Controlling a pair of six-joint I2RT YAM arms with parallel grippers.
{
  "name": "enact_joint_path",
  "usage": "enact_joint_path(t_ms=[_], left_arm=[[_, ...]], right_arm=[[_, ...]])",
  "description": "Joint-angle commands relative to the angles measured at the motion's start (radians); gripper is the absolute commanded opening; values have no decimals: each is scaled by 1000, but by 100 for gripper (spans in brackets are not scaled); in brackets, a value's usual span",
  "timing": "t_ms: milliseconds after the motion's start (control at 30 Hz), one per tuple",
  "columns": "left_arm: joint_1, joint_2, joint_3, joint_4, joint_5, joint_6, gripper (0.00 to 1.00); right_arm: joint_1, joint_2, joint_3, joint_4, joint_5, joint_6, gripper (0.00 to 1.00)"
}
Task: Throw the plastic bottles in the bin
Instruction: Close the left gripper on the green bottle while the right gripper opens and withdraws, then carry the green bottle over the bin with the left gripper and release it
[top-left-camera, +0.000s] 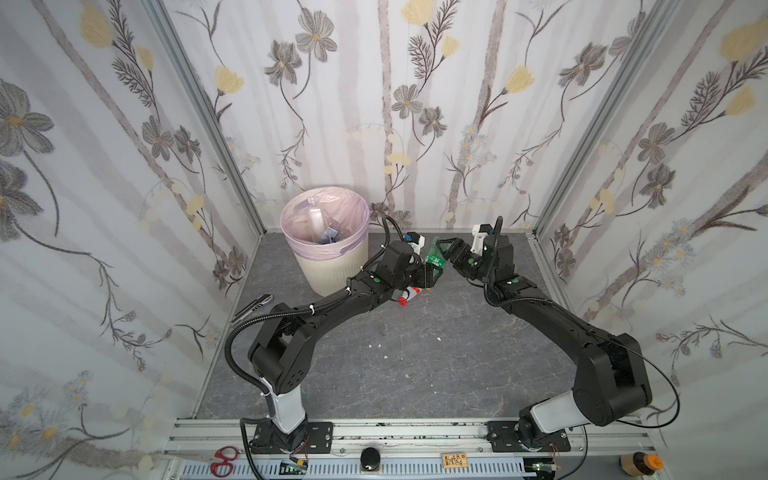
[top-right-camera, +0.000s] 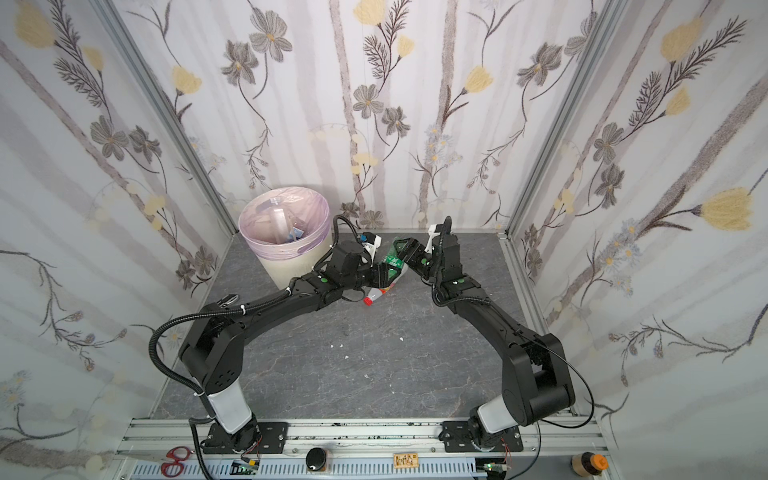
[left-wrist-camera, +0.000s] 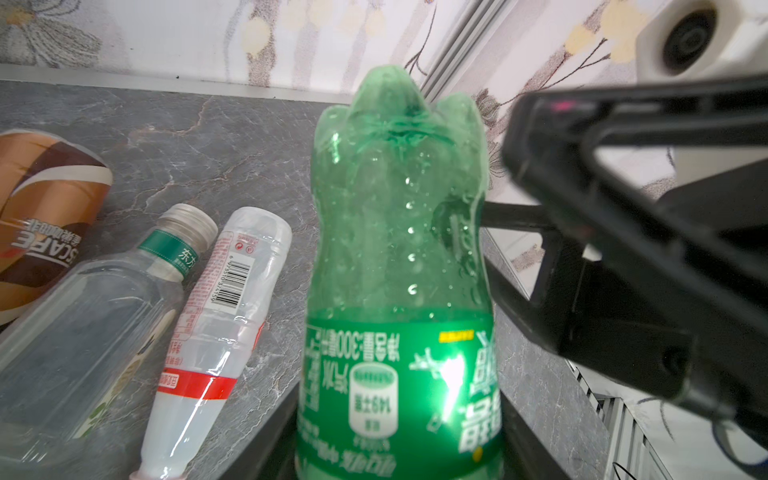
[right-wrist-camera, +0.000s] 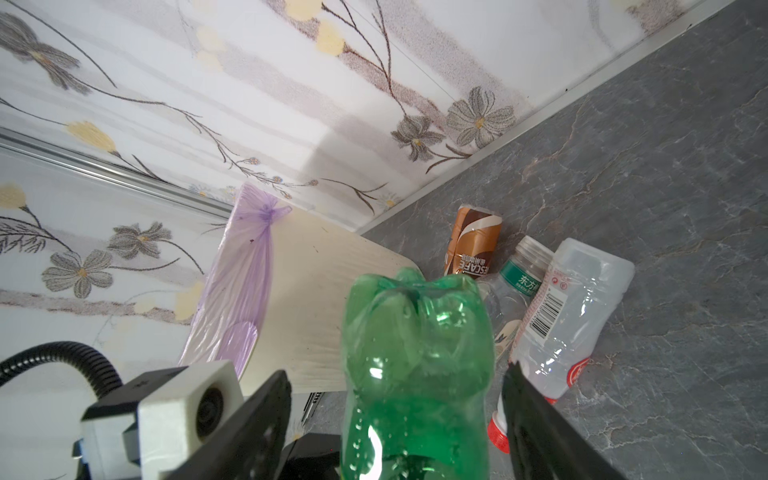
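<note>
Just beside the bin (top-left-camera: 328, 274) | left tool (top-left-camera: 433, 271) squeezes the green bottle (top-left-camera: 435, 254) | right tool (right-wrist-camera: 395, 370) loose, jaws apart | tip: hold tight, lift it over the bin, then drop

Red scissors (top-left-camera: 224, 460) and black knob (top-left-camera: 370, 458) beside front rail (top-left-camera: 415, 432).

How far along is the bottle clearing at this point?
Done: several bottles already lie in the bin. In hand: the green bottle, gripped by the left gripper, with the right gripper open either side of it. Left: that one plus three visible on the table: brown coffee bottle, green-labelled clear bottle, red-capped clear bottle.
</note>
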Motion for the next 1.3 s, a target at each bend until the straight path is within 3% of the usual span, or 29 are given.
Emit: enact_joint_path(t_ms=[0,167,500,700,933,1133,1267], left_arm=[[1,-22,-9,12,-30,21,44],[3,-52,-16,11,-59,48,43],[81,-162,36,-12,-123,148,43],[151,-238,101,-22,-188,257,43],[224,-291,205,-10,-264,395,41],[249,-324,288,57,-331,525,42],[265,-376,277,195,-377,595,42]], right_arm=[[-23,-25,12,26,-1,-15,86],[-71,-87,10,-3,5,-38,100],[-105,-199,0,-7,3,-106,100],[-38,-222,8,92,-65,-199,100],[120,-212,108,119,-92,-383,100],[176,-214,151,156,-122,-424,100],[180,-240,151,156,-86,-438,100]])
